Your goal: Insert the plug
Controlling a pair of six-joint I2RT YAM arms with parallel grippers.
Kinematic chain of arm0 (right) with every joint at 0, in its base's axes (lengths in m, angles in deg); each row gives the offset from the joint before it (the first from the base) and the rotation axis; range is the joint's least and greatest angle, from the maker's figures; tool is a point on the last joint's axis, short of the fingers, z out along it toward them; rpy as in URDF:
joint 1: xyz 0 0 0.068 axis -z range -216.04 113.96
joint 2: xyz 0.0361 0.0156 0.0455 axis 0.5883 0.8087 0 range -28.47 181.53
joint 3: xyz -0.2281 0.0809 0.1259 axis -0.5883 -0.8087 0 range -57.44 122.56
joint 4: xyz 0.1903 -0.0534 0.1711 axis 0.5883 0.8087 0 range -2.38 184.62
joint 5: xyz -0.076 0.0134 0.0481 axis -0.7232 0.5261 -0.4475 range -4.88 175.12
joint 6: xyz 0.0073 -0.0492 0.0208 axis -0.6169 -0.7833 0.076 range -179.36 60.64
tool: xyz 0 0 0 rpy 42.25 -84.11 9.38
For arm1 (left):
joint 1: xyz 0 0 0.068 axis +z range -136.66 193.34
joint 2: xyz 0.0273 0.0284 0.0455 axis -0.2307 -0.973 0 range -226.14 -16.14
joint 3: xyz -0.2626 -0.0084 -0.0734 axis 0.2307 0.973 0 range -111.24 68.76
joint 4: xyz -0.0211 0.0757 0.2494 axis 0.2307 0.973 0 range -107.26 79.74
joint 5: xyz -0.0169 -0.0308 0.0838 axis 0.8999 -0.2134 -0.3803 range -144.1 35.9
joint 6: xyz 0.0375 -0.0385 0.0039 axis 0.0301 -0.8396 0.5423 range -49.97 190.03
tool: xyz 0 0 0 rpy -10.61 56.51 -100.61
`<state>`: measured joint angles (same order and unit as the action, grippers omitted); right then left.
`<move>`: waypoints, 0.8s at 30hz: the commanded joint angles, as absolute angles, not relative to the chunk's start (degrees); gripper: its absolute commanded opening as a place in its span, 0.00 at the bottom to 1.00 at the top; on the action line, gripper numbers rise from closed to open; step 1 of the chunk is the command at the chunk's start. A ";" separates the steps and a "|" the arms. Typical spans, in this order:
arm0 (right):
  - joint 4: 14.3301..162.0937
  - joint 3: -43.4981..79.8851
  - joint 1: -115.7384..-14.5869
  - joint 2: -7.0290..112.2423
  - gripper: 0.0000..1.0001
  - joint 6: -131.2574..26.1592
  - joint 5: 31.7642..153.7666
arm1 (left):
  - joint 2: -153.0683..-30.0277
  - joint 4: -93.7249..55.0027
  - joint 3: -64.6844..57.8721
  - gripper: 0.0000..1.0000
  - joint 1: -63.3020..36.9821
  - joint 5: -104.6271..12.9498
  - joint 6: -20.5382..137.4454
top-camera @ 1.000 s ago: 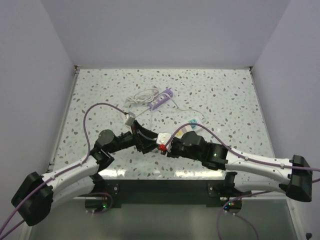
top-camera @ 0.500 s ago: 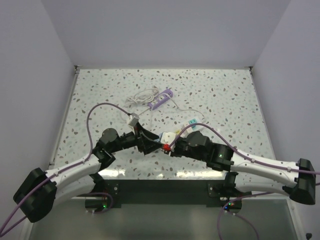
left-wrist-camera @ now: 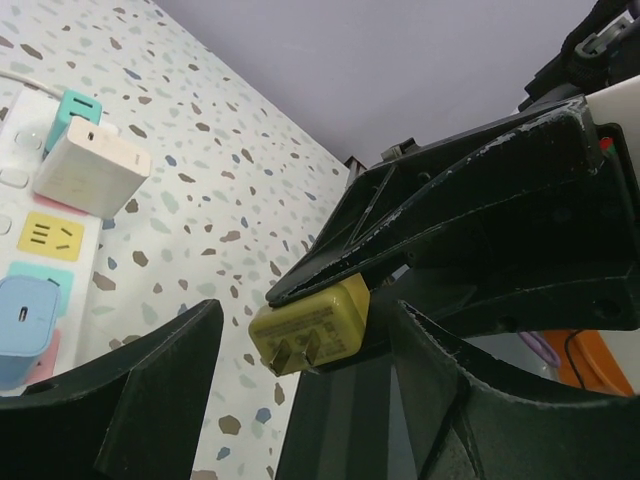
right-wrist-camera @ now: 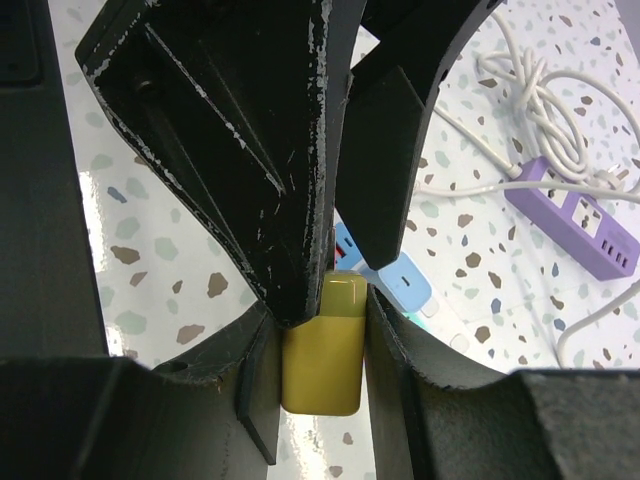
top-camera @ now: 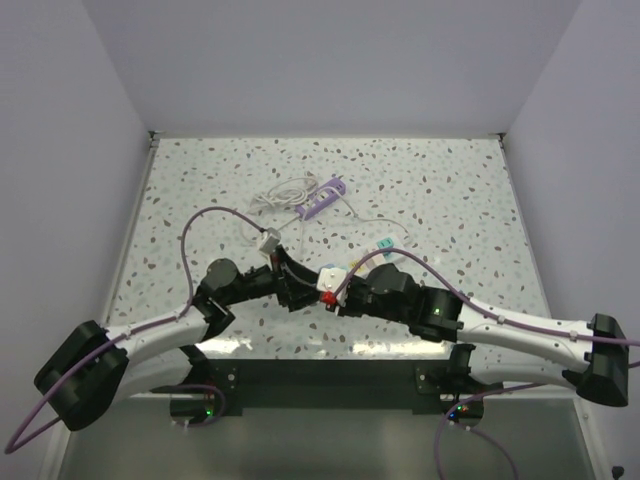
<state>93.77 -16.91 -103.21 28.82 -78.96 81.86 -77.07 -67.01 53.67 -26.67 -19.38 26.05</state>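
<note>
Grippers: 2, tips close together low over the speckled table.
Right gripper: clamped tight on 1 small yellow rectangular plug, pinched between both fingers.
Left gripper: fingers spread wide, holding nothing; the plug sits in the gap, 2 metal prongs showing.
Strips: 1 white multi-socket power strip on the table nearby, 1 purple power strip farther back.
Cable: 1 loose white coil beside the purple strip.

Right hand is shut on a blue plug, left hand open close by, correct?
No. The plug is yellow, not blue, as the right wrist view shows. The right hand is shut on it, left hand open close by.
</note>
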 commanded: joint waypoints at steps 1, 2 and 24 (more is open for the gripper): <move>91.57 -13.76 -103.01 27.86 0.00 -80.37 80.20 | -76.87 -72.19 54.26 0.73 -29.63 -14.90 24.59; 91.57 -13.67 -103.10 27.69 0.00 -80.46 80.20 | -76.87 -72.28 54.17 0.72 -29.90 -14.99 24.68; 87.79 -16.48 -103.18 23.21 0.00 -82.74 72.56 | -79.17 -71.93 54.97 0.76 -36.41 -21.14 23.36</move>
